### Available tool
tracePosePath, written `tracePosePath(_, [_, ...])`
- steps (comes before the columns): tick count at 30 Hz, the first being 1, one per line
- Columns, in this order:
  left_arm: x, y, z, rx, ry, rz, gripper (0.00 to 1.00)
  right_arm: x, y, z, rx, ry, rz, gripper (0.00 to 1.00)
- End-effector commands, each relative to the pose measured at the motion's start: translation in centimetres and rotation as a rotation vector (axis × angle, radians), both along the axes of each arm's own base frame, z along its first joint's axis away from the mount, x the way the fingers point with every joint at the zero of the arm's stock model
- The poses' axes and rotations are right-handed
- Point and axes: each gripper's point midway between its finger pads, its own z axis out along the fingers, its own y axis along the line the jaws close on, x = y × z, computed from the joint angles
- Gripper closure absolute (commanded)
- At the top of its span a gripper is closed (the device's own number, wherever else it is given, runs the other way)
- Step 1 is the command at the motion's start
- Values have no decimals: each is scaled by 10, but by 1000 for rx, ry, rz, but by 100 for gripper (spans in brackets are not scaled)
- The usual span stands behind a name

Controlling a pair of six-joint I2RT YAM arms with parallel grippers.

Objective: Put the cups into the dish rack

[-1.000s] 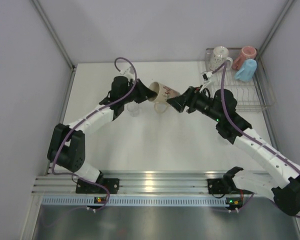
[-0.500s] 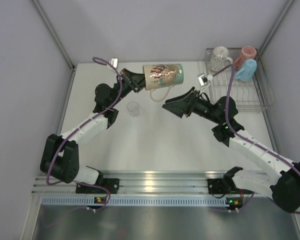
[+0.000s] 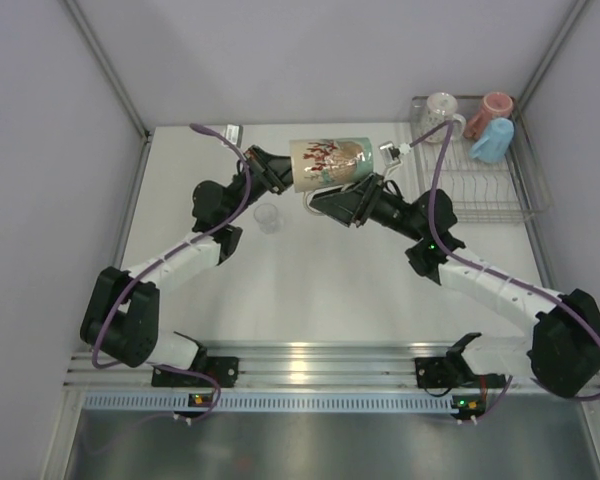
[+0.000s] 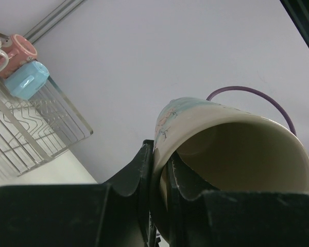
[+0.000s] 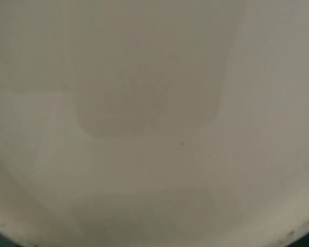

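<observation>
My left gripper [image 3: 280, 170] is shut on the rim of the cream patterned mug [image 3: 330, 160] and holds it on its side in the air above the table's far middle. In the left wrist view the fingers [image 4: 147, 164] pinch the mug wall [image 4: 232, 149], one inside and one outside. My right gripper [image 3: 325, 203] sits right under the mug by its handle, its jaws looking spread. The mug's cream surface [image 5: 154, 123] fills the right wrist view. The dish rack [image 3: 490, 195] at the far right holds the white mug [image 3: 440, 112], pinkish-red mug [image 3: 495, 105] and light blue mug [image 3: 490, 140].
A small clear glass [image 3: 267, 217] stands on the table below the left wrist. Grey walls close in the table at the back and both sides. The rack [image 4: 36, 128] with the pinkish-red [image 4: 20, 51] and blue [image 4: 27, 80] mugs also shows in the left wrist view.
My left gripper lifted the cream mug higher above the table and turned it. My right gripper moved left and up, closing in under the mug.
</observation>
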Motion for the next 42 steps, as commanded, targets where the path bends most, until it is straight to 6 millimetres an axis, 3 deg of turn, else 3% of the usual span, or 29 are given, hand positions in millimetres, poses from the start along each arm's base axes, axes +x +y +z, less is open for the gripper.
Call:
tracePosePath(1, [-31, 20, 57, -123, -233, 49, 100, -13, 0, 59, 174, -119, 29, 31])
tracePosePath(5, [-26, 19, 45, -103, -219, 63, 100, -14, 5, 70, 232, -116, 37, 35])
tracePosePath(11, [-21, 20, 29, -99, -195, 106, 100, -21, 27, 68, 272, -68, 98, 45])
tracePosePath(14, [-18, 19, 16, -82, -174, 120, 100, -21, 30, 61, 293, -36, 102, 60])
tracePosePath(17, [-18, 19, 4, -54, -168, 119, 100, -17, 29, 55, 292, -21, 83, 81])
tracePosePath(20, [-19, 22, -7, -38, -162, 144, 100, -18, 23, 55, 311, -31, 64, 96])
tracePosePath(22, [-23, 25, -5, -38, -179, 160, 100, -18, 19, 52, 316, -33, 50, 100])
tracePosePath(25, [-27, 28, -6, -42, -190, 162, 100, -17, 17, 50, 311, -33, 38, 100])
tracePosePath(26, [-28, 28, -5, -43, -194, 158, 100, -18, 15, 51, 316, -32, 40, 87])
tracePosePath(28, [-32, 29, -2, -51, -206, 154, 100, -18, 9, 51, 346, -23, 37, 74])
tracePosePath(35, [-40, 34, 0, -62, -223, 162, 100, -15, -3, 56, 414, 19, 19, 62])
tracePosePath(38, [-38, 38, -3, -71, -213, 189, 100, -15, -9, 60, 459, 17, 13, 62])
tracePosePath(42, [-37, 36, -2, -76, -208, 177, 100, -13, 0, 64, 420, 15, 32, 64])
